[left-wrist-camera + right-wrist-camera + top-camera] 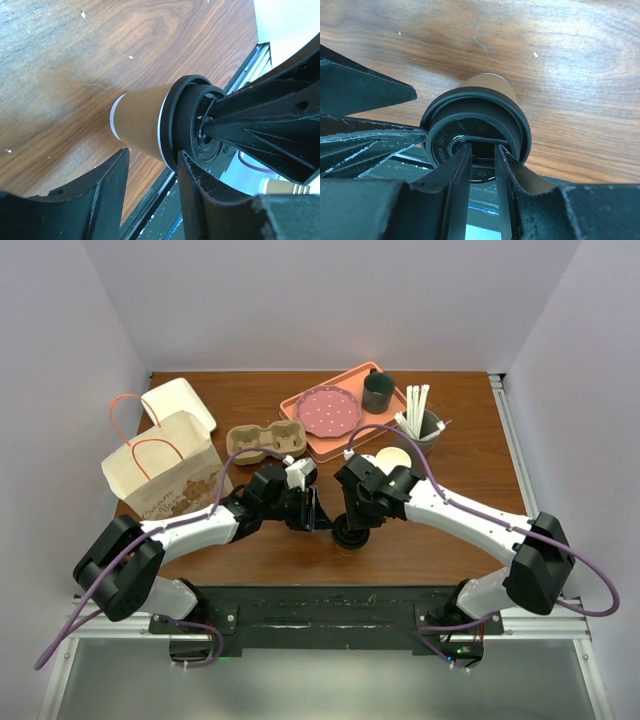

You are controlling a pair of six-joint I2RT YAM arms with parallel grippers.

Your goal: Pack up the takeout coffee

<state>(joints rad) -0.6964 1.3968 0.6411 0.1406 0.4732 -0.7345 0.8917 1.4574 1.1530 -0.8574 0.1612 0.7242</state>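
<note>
- Where the two arms meet, at 6 o'clock on the wood-grain table [450, 470], the takeout coffee [350, 533] stands upright near the near edge.
- Its body is a smooth brown kraft paper cone [142, 125], narrowing to a thin white band at the base.
- On top sits a round black plastic lid [475, 130] with a raised rim and a recessed centre carrying moulded lettering.
- The right claw [481, 149] comes down on the lid from above. Its matte black fingers are drawn almost together, with only a slit between them, and their tips sit in the recess.
- The left claw [152, 156] is partly open at the cup's 9 o'clock side, with a ribbed black finger on either flank. One finger seems to meet the lid's rim, and the other stands apart from the paper.
- At 10 o'clock from the cup stands a cream paper bag [165, 475] with orange cord handles.
- At 11 o'clock lies a moulded pulp cup carrier [263, 442].
- At 12 o'clock is a salmon tray [345, 405] holding a dotted pink plate [330, 410] and a dark mug [377, 393].
</note>
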